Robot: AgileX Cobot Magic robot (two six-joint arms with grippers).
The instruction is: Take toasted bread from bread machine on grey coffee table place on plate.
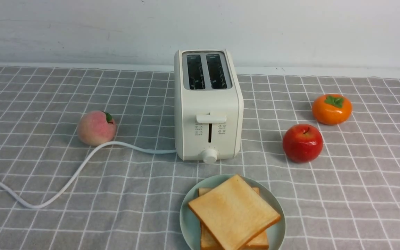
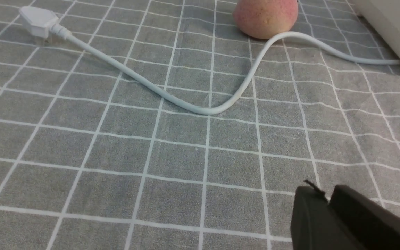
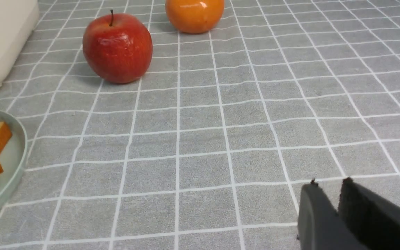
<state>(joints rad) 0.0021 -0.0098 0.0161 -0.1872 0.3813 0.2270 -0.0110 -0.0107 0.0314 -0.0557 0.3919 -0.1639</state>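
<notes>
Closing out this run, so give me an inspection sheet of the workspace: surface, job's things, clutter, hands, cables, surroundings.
Surface: grey table with a white grid, flat, no spills seen.
Job's things: toaster upright, both slots empty; two slices of toast stacked askew on the plate in front of it.
Clutter: peach left of the toaster; apple and persimmon on its right, all clear of the plate.
Hands: left hand and right hand low over bare cloth, holding nothing, jaws nearly together.
Cables: white cord runs from the toaster past the peach; its plug lies loose on the cloth.
Surroundings: plain white wall behind.
</notes>
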